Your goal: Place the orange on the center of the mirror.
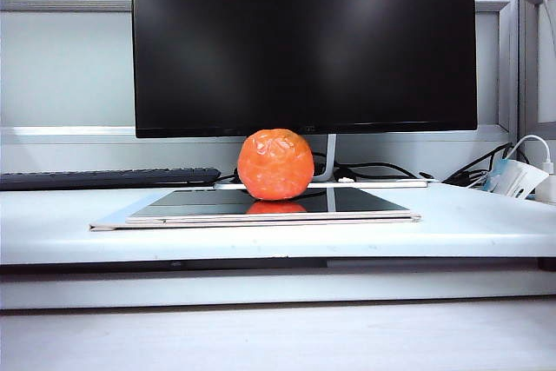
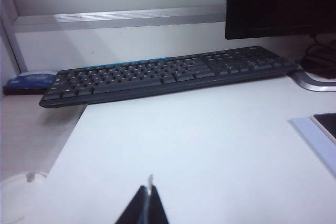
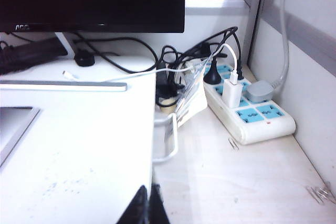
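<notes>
White desk (image 1: 69, 223), orange (image 1: 275, 164) on mirror (image 1: 365, 204), left gripper (image 2: 146, 205), right gripper (image 3: 146, 205) closed

A low exterior camera faces the monitor (image 1: 304, 41) head-on from desk (image 1: 52, 223) height; both wrist cameras look toward that monitor from either side.

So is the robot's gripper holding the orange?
No. The orange sits by itself on the mirror in the exterior view, with no gripper near it.
</notes>
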`<state>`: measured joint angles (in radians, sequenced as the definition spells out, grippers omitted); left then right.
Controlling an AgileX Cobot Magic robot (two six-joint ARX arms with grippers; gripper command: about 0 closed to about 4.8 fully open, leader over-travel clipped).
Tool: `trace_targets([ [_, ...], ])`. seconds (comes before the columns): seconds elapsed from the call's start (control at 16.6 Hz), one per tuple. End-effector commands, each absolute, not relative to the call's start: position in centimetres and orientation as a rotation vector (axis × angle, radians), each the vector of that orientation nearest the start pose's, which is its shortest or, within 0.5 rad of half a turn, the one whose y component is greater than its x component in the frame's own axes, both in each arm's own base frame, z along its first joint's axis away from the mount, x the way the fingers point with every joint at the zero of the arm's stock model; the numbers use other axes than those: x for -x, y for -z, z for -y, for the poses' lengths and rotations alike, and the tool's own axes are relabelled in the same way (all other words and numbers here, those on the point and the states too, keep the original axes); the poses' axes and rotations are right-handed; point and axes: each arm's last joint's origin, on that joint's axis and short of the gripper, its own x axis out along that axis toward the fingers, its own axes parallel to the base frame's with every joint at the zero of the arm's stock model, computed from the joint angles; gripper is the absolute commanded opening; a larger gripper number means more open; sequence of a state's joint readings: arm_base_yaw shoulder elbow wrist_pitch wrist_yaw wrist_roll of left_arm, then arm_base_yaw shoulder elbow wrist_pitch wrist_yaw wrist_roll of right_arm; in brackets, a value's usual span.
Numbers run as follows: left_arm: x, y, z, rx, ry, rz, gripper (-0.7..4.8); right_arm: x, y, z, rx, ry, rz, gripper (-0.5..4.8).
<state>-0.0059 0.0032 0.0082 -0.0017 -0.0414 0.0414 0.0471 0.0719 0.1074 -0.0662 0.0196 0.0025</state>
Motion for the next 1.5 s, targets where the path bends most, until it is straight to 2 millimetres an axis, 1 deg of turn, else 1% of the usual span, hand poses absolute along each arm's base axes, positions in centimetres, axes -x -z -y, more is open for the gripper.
trace_targets([
  [0.06,-9.73,-16.73,-0.06,-0.045,-0.033,0.013,-0.05,-9.59,-18.17,-0.38,-0.009,-0.024,0.046,-0.05],
  [0.18,-9.73,-16.73,-0.06,-0.045,-0.033,0.013,-0.05,-9.58,-17.76,-0.39,-0.011,-0.028,0.076,-0.05],
  [0.48,-9.73,-16.73,-0.06,-0.045,-0.033,0.013,-0.05,-9.62,-17.75,-0.40,-0.065,-0.032,0.098,-0.05],
  [1.5,-9.73,-16.73,-0.06,-0.045,-0.033,0.013,-0.05,-9.63,-17.67,-0.38,-0.063,-0.026,0.092,-0.05],
])
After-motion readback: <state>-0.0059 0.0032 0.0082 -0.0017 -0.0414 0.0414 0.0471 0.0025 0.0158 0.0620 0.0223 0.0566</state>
